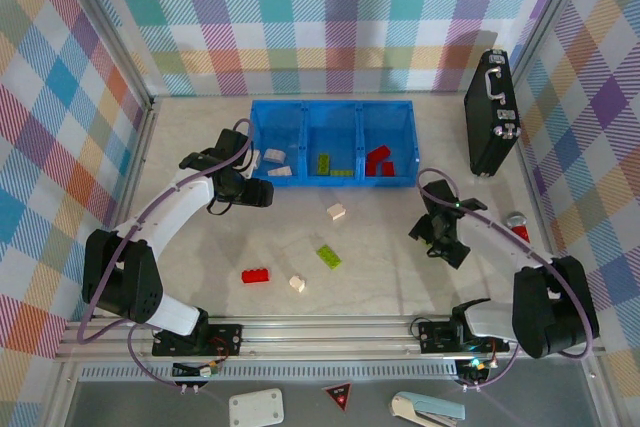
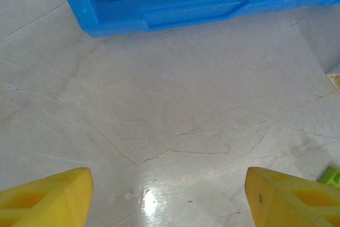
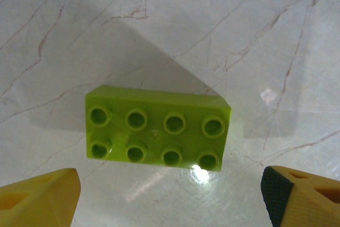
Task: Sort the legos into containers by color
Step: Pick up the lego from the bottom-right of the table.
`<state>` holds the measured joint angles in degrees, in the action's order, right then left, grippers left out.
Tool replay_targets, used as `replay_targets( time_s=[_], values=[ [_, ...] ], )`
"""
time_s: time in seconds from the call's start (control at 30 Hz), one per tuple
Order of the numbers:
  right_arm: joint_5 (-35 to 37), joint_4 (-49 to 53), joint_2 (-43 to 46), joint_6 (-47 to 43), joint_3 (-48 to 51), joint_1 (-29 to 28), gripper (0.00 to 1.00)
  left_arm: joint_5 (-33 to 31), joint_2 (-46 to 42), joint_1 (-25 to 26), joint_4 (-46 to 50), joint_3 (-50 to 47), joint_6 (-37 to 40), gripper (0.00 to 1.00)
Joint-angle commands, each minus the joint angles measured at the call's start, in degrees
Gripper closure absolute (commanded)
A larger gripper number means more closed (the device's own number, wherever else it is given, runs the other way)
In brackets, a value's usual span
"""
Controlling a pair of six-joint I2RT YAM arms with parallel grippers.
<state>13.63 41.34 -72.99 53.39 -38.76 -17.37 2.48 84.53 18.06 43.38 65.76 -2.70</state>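
Tray: the blue tray [image 1: 333, 183] lies at the far middle of the table [image 1: 400, 277], with its 3 compartments side by side.
Sorted so far: cream bricks [image 1: 280, 164] are in the left compartment, green bricks [image 1: 333, 167] in the middle and red bricks [image 1: 378, 161] in the right.
Loose legos: 5 lie on the table nearer the arms. They are a cream brick [image 1: 336, 212], 2 green bricks [image 1: 327, 256], a red brick [image 1: 256, 275] and a second cream brick [image 1: 297, 284].
Left gripper: the left gripper [image 2: 169, 184] hovers just beside the tray's left end. Its yellow fingers [image 2: 48, 200] are spread wide, with bare table between them and nothing held.
Right gripper: the right gripper [image 3: 171, 184] has its tips parted wide and carries nothing. In the wrist view the green brick [image 3: 156, 128] lies flat with its studs up, ahead of the tips and untouched.
Brick form: it has 8 studs in 2 rows of 4, on a low rectangular body.
Handling: it is probably light, rigid and glossy. It should not give under a pinch, but it could skid on the polished table.
Where to hold: across the 2 long flat sides, centred along the length, with the fingers low and below the studs.
Risk: an off-centre pinch would likely spin the brick out of the grip.
Likely destination: the middle compartment, with the other greens.
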Motion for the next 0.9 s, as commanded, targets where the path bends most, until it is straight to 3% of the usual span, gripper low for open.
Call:
replay_targets(
  time_s=[0.0,0.43,0.87],
  values=[
    [2.15,-2.0,-1.42,0.64,0.17,-0.3,0.13,-0.28,0.38,-0.75,1.45,1.21,0.77,0.25],
    [4.58,-3.54,-6.18,-0.65,-1.12,-0.2,0.2,-0.81,1.36,-0.75,1.69,1.39,0.92,0.25],
    [4.86,-3.27,-5.35,-1.3,-0.88,-0.12,0.31,-0.83,1.51,-0.75,1.63,1.46,0.93,0.25]
  ],
)
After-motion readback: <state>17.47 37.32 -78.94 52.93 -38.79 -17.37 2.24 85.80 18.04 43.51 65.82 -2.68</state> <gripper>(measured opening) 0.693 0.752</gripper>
